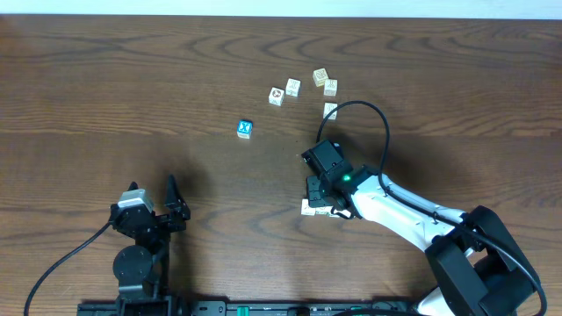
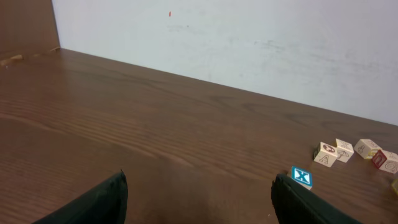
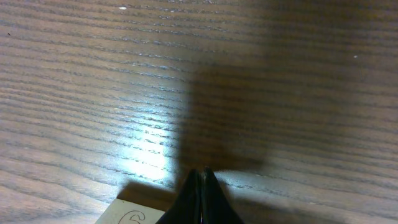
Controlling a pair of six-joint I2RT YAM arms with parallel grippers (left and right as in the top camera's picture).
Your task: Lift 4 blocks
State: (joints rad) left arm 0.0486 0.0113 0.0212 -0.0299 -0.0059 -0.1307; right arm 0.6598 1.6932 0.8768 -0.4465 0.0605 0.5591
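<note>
Pinched-shut black fingertips of the right gripper [image 3: 200, 177] fill the foot of its own wrist view with nothing between them. They hang low over the dark brown wooden table [image 1: 105, 79], nearer the robot than the blue-faced wooden cube [image 1: 245, 128] and to its right. Closed like that they can grip nothing, so they would likely have to part before any lift. Well to the blue cube's left and nearer the robot, the left gripper [image 2: 199, 205] holds its jaws wide and empty, apparently parked clear to give its partner working room. Beyond the blue cube and to its right, five small cream wooden letter cubes [image 1: 292, 87] sit in a loose cluster on the table, none raised and some nearly touching. The four to be lifted are presumably among them, though which is the odd one out cannot be told. A row of more cream wooden cubes, one with a curling reddish mark [image 3: 127, 214], lies just beside the right fingertips; whether they touch it cannot be told.
</note>
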